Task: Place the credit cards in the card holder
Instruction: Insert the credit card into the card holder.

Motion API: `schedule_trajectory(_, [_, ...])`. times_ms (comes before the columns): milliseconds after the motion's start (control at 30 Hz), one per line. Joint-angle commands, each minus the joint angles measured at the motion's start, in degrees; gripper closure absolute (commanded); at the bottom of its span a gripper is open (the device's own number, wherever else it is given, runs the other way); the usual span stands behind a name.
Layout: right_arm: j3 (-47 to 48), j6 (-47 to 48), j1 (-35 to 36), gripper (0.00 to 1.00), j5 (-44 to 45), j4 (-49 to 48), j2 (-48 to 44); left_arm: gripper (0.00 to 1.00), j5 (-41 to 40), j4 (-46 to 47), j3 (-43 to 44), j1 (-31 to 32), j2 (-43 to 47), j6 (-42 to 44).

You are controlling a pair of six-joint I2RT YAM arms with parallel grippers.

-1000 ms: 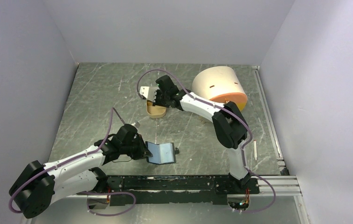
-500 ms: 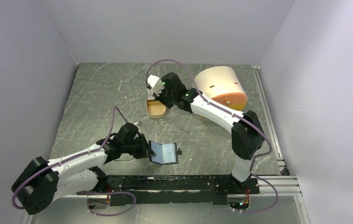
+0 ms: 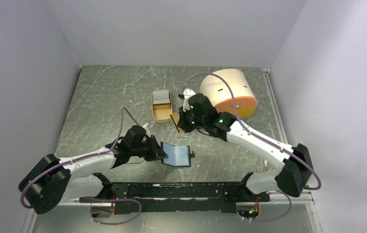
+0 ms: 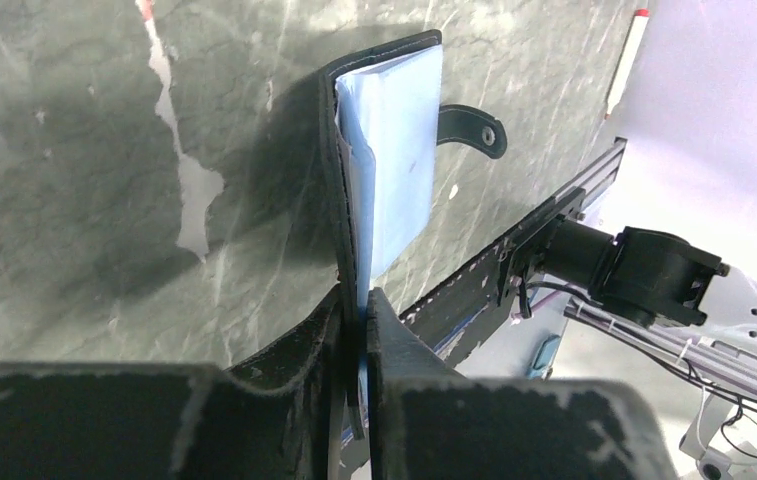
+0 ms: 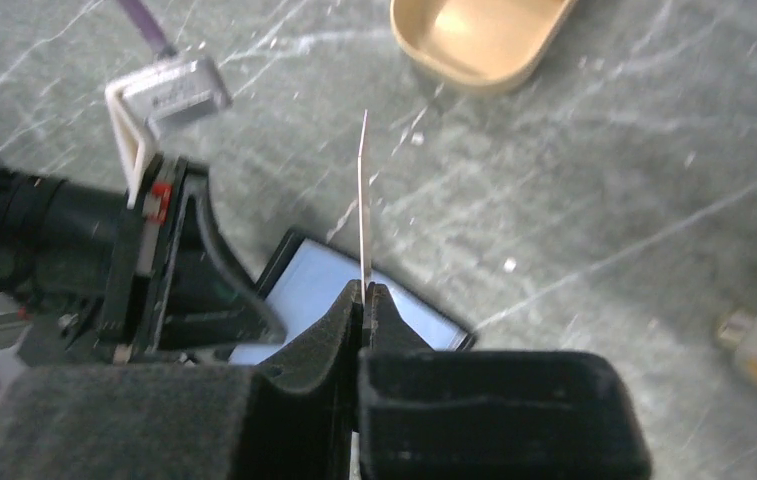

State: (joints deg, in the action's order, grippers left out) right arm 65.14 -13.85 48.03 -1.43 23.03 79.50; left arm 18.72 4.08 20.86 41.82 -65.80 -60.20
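Note:
The card holder point(image 3: 178, 155), a black bifold wallet with blue-grey pockets, lies open near the table's front. My left gripper point(image 3: 162, 151) is shut on its left edge; in the left wrist view the wallet point(image 4: 399, 160) stands edge-on between my fingertips, and its snap tab point(image 4: 471, 128) sticks out. My right gripper point(image 3: 178, 122) is shut on one credit card point(image 3: 174, 121) and holds it above the table between the tray and the wallet. In the right wrist view the card point(image 5: 363, 200) shows edge-on above the wallet point(image 5: 314, 280). More credit cards point(image 3: 161, 96) lie in the tan tray point(image 3: 162, 115).
A big cream-and-orange cylinder point(image 3: 228, 90) lies on its side at the back right, close behind my right arm. The tan tray point(image 5: 479, 35) is beyond the held card. A white stick with a red tip point(image 4: 626, 55) lies near the right rail.
My right gripper has left the tan tray with a card and swung forward and right toward the wallet. My left gripper and the wallet have shifted slightly right.

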Motion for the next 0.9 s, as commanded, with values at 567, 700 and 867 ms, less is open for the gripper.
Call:
schedule_trajectory(567, [-33.3, -30.1, 0.7, 0.99, -8.2, -21.4, -19.6, 0.65, -4.6, -3.6, -4.0, -0.7, 3.5, -0.3])
schedule_trajectory(700, [-35.5, -31.7, 0.7, 0.99, -10.4, -26.6, -16.0, 0.66, -5.4, -5.2, -3.5, -0.9, 3.3, -0.3])
schedule_trajectory(867, [-38.7, -34.8, 1.0, 0.99, -12.0, -33.6, -12.7, 0.74, -7.0, -7.6, -3.2, -1.0, 3.4, -0.1])
